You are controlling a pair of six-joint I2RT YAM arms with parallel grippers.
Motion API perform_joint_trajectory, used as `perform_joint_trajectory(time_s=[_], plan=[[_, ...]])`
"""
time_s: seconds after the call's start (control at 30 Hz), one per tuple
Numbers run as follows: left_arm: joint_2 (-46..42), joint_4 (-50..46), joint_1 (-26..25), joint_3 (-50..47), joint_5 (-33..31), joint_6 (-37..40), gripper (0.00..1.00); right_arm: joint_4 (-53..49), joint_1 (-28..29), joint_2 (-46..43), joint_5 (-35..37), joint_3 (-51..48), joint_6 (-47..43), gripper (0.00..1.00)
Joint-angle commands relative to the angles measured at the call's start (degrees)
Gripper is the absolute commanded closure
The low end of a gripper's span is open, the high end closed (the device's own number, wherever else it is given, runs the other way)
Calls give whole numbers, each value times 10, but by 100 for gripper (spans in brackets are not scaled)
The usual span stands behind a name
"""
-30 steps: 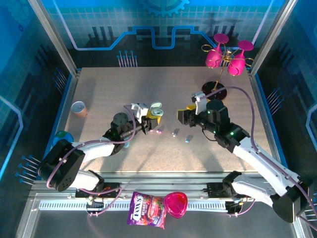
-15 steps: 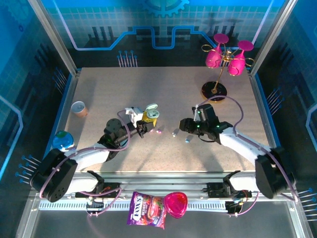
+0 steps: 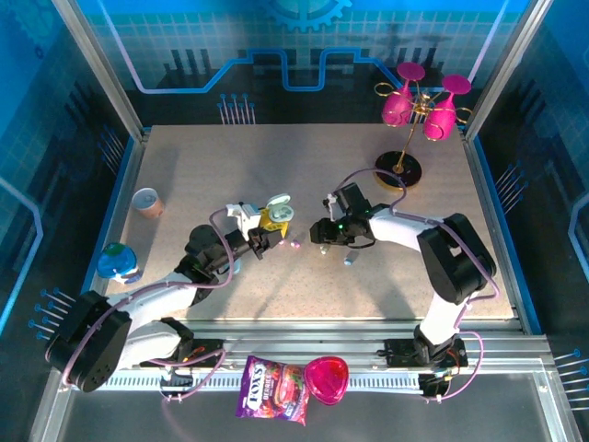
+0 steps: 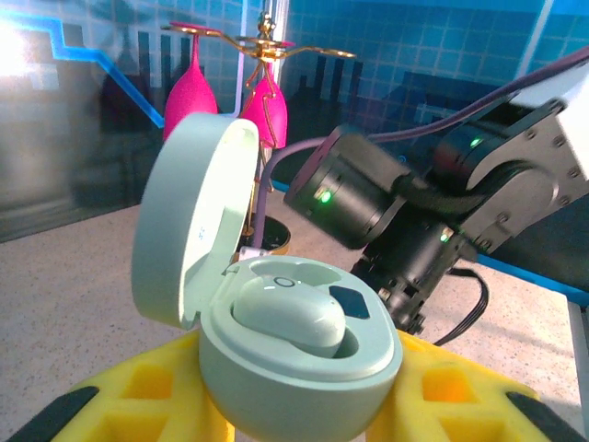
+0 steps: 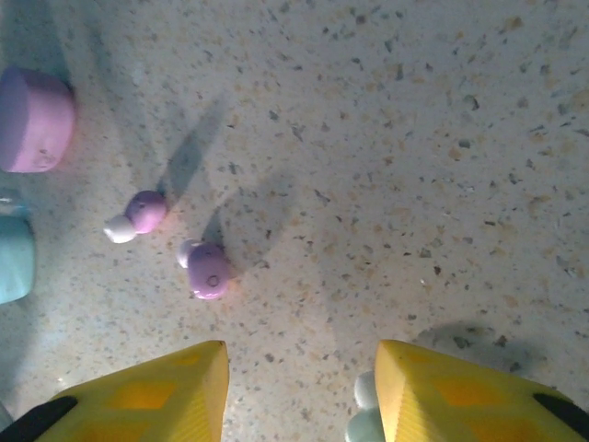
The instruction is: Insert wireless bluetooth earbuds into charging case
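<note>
The left gripper (image 4: 293,396) is clamped on the open mint case (image 4: 294,359), with the lid tipped back toward the upper left of its wrist view. One earbud (image 4: 290,313) already sits inside. The dark socket (image 4: 351,300) just right of it looks free.

The right gripper (image 5: 299,359) hangs low over the counter (image 5: 414,138), jaws apart with nothing between them. A mint earbud (image 5: 366,416) lies at the bottom edge of that view, just beside the inner face of the right-hand finger and not mid-gap. Whether it touches the finger I cannot tell. Two purple earbuds (image 5: 204,269) lie up and to the left, clear of the jaws.

The step in hand looks like picking up the mint earbud.
- Slide the right gripper toward the lower right of its frame until the bud is centred.
- Lower it until the tips nearly meet the counter.
- Close slowly, since an off-centre pinch would likely flick so small a piece away.
- Grip the body and leave the stem free for the socket.
- Leave the purple pair alone; they probably belong to another case.
</note>
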Motion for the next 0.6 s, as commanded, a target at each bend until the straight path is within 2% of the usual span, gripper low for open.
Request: perform_joint_trajectory(time_s=[0.0, 0.2, 0.57], plan=[[-16, -4, 2, -6, 13, 17, 77, -22, 3, 20, -11, 14, -32, 53], [-6, 5, 2, 0, 16, 15, 77, -21, 5, 16, -24, -6, -35, 51], [5, 20, 1, 4, 20, 8, 77, -39, 37, -57, -27, -55, -27, 53]])
